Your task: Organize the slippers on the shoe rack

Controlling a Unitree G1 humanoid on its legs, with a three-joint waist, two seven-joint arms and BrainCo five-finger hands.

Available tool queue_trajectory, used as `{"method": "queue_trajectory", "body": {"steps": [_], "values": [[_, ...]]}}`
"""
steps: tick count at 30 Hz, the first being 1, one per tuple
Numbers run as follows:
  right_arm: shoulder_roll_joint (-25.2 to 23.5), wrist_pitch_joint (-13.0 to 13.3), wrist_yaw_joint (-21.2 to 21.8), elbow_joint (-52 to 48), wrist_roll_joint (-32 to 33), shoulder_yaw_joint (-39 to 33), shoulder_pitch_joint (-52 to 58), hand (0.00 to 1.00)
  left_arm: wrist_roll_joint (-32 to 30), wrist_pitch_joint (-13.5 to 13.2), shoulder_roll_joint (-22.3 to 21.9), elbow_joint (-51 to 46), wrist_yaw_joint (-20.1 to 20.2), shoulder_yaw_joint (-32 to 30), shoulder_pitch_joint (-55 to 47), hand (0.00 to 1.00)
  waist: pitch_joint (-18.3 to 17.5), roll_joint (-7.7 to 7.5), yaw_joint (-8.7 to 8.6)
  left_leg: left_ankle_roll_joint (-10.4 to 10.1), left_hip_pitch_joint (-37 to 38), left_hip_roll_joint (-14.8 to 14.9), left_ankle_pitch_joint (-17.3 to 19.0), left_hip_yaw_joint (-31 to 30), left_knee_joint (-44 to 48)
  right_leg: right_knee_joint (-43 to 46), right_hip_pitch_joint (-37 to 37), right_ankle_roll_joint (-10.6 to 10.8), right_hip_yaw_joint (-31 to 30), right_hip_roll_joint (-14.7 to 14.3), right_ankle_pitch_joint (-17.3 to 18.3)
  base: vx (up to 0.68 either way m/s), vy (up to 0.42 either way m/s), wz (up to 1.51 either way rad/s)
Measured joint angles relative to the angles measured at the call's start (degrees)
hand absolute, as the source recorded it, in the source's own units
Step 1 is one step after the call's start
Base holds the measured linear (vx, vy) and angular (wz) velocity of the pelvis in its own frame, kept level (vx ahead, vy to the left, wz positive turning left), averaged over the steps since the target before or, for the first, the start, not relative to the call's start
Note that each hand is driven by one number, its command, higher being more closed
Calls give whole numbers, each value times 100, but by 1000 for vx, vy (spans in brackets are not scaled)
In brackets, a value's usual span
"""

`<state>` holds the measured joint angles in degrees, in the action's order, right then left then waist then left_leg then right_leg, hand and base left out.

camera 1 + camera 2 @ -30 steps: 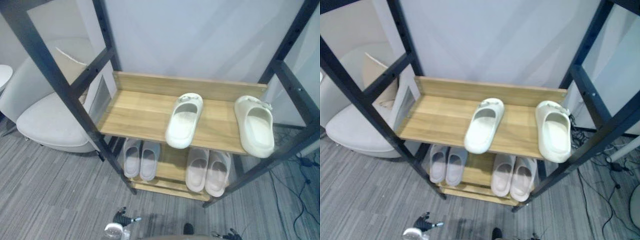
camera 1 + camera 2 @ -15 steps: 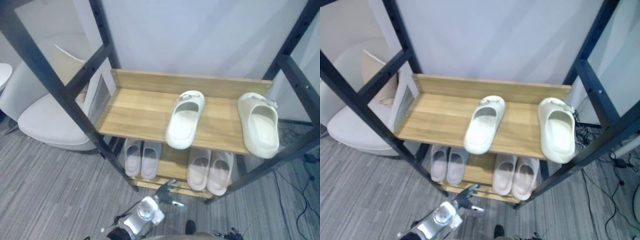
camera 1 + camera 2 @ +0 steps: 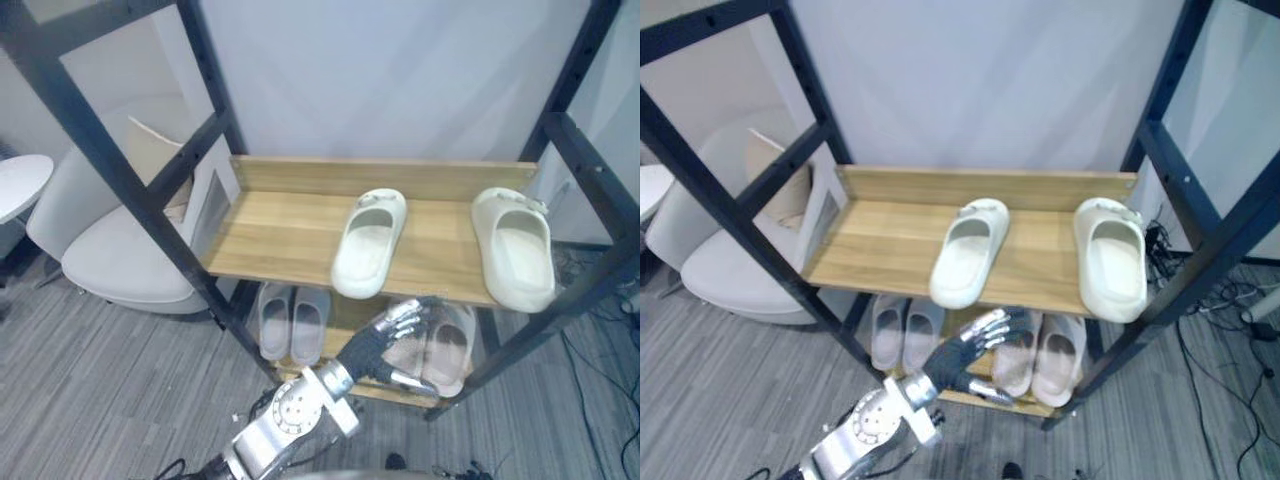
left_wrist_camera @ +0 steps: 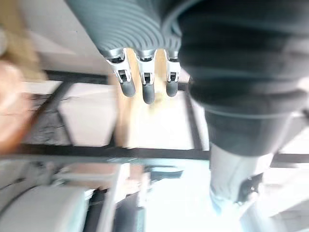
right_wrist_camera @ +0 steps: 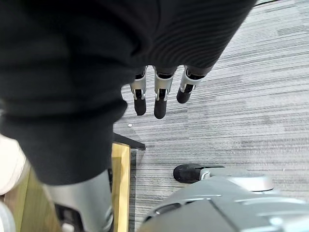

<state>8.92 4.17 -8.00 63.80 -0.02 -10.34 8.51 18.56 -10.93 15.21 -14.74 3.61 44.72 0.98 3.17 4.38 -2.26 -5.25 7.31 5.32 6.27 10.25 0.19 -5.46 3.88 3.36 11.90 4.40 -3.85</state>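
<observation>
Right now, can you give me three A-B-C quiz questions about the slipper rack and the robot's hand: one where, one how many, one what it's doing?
1. Where is the left hand? A) on a chair B) in front of the lower shelf C) behind the rack
2. How many cream slippers are on the upper shelf? A) two B) four C) none
3. The left hand's fingers are: A) curled round a slipper B) straight, holding nothing C) pinching a sock

Answers: 1 B, it is raised before that shelf's right pair. 2 A, one mid-shelf, one at the right end. 3 B, they spread with nothing between them.
</observation>
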Motion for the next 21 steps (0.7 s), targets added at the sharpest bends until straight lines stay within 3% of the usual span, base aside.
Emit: {"method": "queue_trajectory", "body": {"steps": [8,16,21], "values": [[33,0,4,1,-2,209,9,0,-3,-5,-96,-289,-482,-267,0,0,-6,-15,39,2,-13,0,0,-31,-4,7,-2,0,28,10,0,-7,0,1],[6,0,-98,1,-1,253,60,0,-919,3,-366,-191,-1242,-810,355,0,-6,-109,72,9,-20,-18,-7,-55,-6,16,3,1,60,28,-1,0,0,0],[-12,0,-151,1,3,205,123,0,-1461,48,-541,446,-1602,-1159,916,0,-3,-157,67,25,-21,-40,-19,-60,-7,-7,3,5,83,55,-3,0,0,0]]}}
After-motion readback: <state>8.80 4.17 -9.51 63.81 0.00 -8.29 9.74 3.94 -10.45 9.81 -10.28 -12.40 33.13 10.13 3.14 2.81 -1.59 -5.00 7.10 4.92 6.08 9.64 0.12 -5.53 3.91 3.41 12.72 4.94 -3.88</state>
